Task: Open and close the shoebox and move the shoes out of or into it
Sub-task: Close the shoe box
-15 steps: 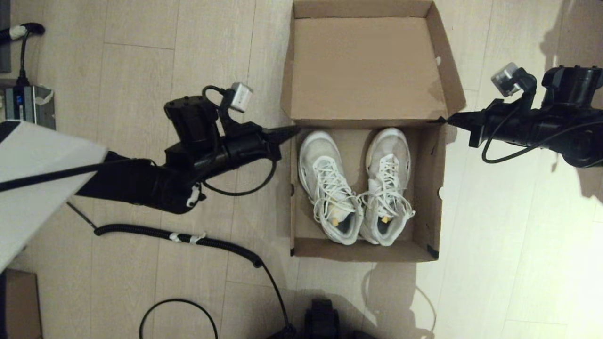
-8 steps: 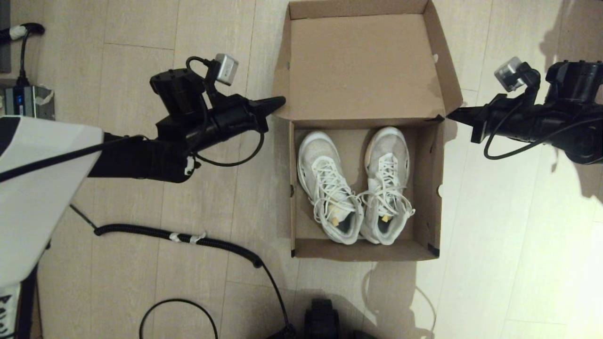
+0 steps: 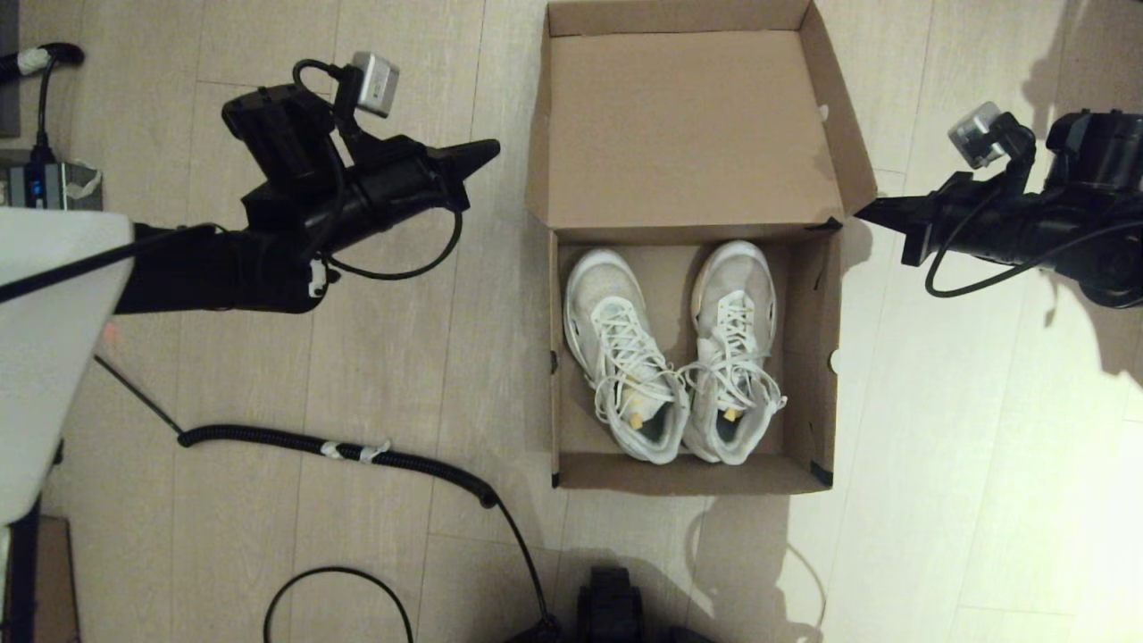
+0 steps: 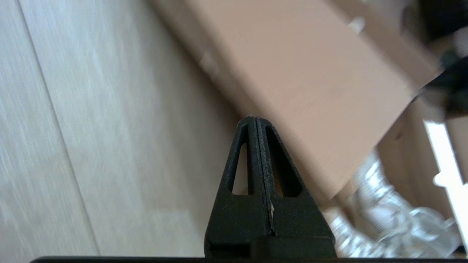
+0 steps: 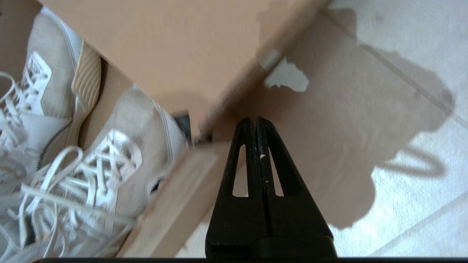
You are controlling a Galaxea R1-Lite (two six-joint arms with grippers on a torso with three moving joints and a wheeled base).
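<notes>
The brown shoebox [image 3: 808, 375] stands open on the floor, its lid [image 3: 688, 125] folded back and lying away from me. Both white shoes [image 3: 625, 357] lie side by side inside it, toes toward the lid hinge; they also show in the right wrist view [image 5: 91, 153]. My left gripper [image 3: 491, 150] is shut and empty, hanging clear of the lid's left edge [image 4: 292, 73]. Shut and empty too, my right gripper [image 3: 862, 214] sits just outside the box's far right corner [image 5: 204, 142], close to the lid's side flap.
A coiled black cable [image 3: 357, 451] runs across the wooden floor left of the box. A grey power unit [image 3: 49, 192] sits at the far left edge. Another black cable loops [image 3: 339, 598] near the front.
My left gripper has drawn back from the box's left hinge corner, going left and away from me. The right gripper has eased slightly to the right. The lid has settled a little flatter.
</notes>
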